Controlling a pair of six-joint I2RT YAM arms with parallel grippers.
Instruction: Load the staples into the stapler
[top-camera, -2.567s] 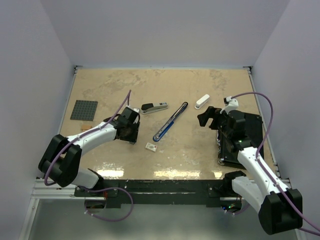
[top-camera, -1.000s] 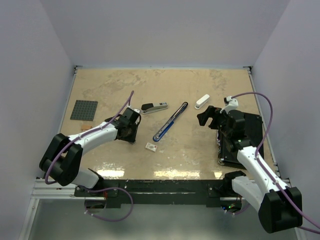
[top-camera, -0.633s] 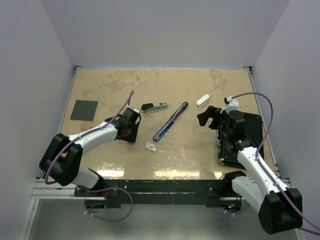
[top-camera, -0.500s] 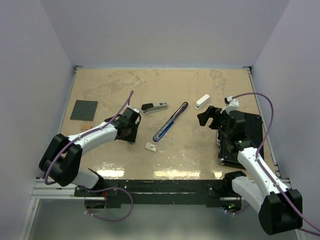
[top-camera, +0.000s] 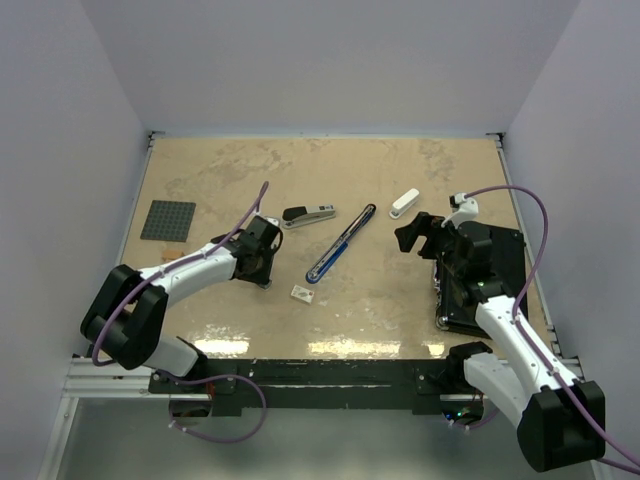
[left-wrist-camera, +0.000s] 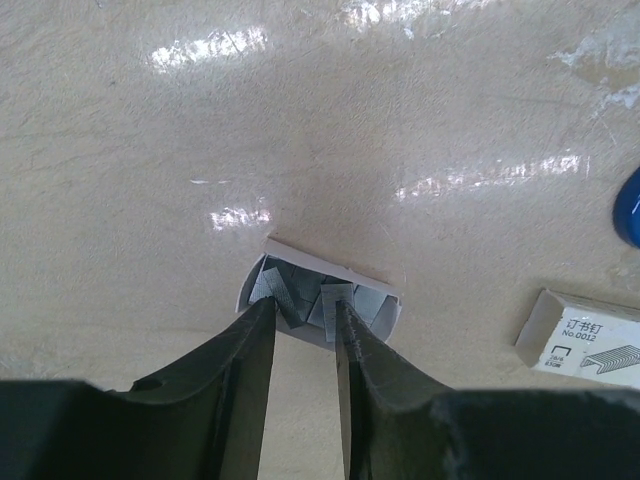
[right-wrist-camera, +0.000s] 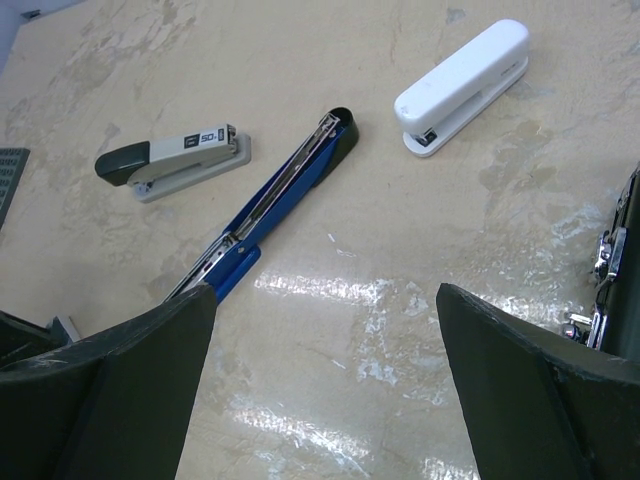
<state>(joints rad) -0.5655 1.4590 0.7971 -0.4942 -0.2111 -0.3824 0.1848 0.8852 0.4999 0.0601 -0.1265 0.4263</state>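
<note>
**Staples at left claw; blue stapler lies open ahead of right claw**

Left claw (left-wrist-camera: 305, 308): my two fingers stand a narrow gap apart, tips down on the near edge of the small tray of staples (left-wrist-camera: 370, 303). Loose grey strips lie heaped in it. From the wrist view I cannot tell whether a strip is pinched between the tips. The staple box (left-wrist-camera: 587, 341) lies flat on the table to the right of this claw, apart from the tray.

Right claw (right-wrist-camera: 325, 292): my fingers are spread wide and hold nothing. The blue stapler (right-wrist-camera: 283, 203) lies ahead and left of it, swung open flat with its metal channel showing. The grey stapler (right-wrist-camera: 176, 158) is further left, the white stapler (right-wrist-camera: 464, 86) ahead and right. A black case (right-wrist-camera: 626, 270) sits just right of this claw.
</note>
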